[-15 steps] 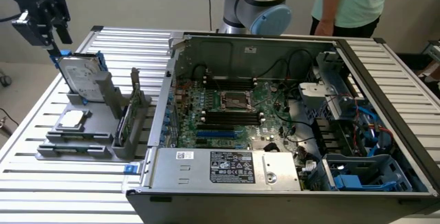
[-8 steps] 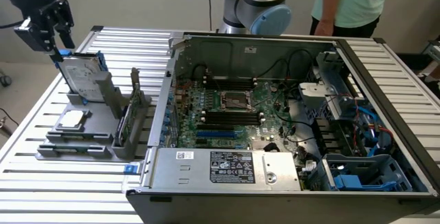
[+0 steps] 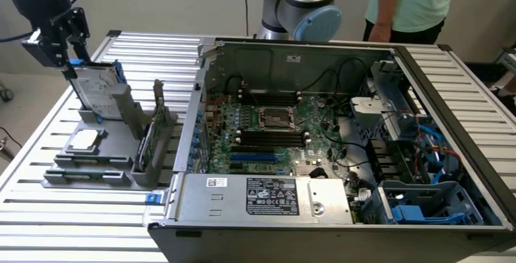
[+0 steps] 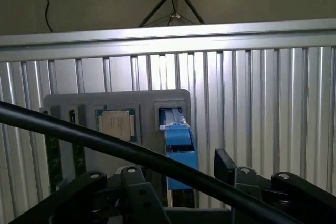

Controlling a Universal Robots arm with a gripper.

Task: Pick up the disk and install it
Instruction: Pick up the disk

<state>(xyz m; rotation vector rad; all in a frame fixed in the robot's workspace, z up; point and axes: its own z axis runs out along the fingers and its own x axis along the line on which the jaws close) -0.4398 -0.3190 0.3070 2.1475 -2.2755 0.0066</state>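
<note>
The disk [image 3: 101, 94] stands on edge in the grey holder [image 3: 89, 172] at the exterior view's left, its white label facing the front and a blue rail along its top. My gripper [image 3: 69, 54] hangs just above the disk's top edge. In the wrist view the disk [image 4: 178, 148] appears edge-on as a blue rail in a slot of the holder [image 4: 68, 103]. My gripper [image 4: 181, 179] is open, one black finger on each side of that rail, and I cannot tell whether the fingers [image 4: 228, 166] touch it.
The holder also carries a small square chip [image 3: 86, 141] and thin green cards [image 3: 149, 139]. The open computer case [image 3: 202, 87] lies to the exterior view's right, with a blue-lined bay [image 3: 427, 205] at its front corner. A person [image 3: 407, 3] stands behind the table. A black cable [image 4: 105, 145] crosses the wrist view.
</note>
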